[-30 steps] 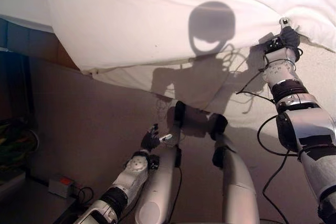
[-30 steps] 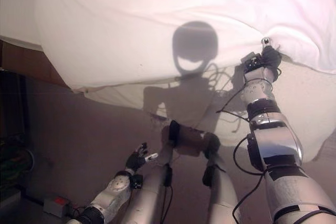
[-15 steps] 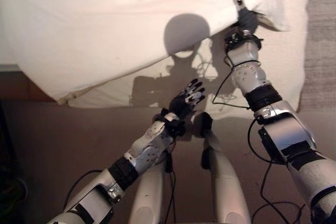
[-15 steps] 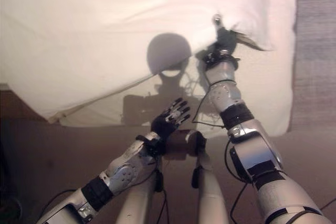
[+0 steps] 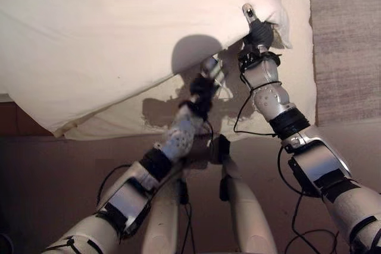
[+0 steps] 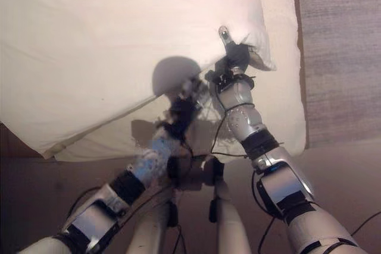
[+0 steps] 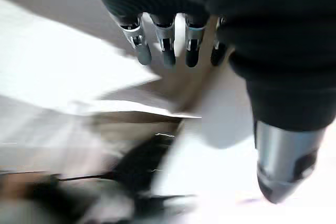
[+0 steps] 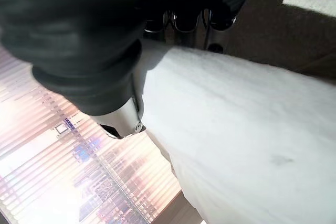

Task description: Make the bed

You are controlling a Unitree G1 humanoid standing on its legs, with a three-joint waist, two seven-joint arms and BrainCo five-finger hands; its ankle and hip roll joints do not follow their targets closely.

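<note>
A thick white duvet point(image 5: 119, 28) lies over the bed, and its lower edge hangs above a white sheet point(image 5: 297, 93). My right hand point(image 5: 260, 33) is shut on the duvet's edge near its right corner, arm stretched up. In the right wrist view its fingers point(image 8: 184, 22) curl over the white cloth point(image 8: 247, 129). My left hand point(image 5: 205, 82) reaches up to the duvet's underside, just to the left of and below the right hand. The left wrist view has its fingers point(image 7: 165, 45) fairly straight, close to the cloth point(image 7: 63, 66) and holding nothing.
A grey woven carpet point(image 5: 345, 40) runs along the bed's right side. Brown floor point(image 5: 47, 171) lies in front of the bed. A dark brown bed frame point(image 5: 12, 117) shows at the far left, under the duvet's corner.
My left hand has risen from in front of the sheet to the duvet's edge beside the right hand. The right hand still holds the duvet. The camera has shifted.
</note>
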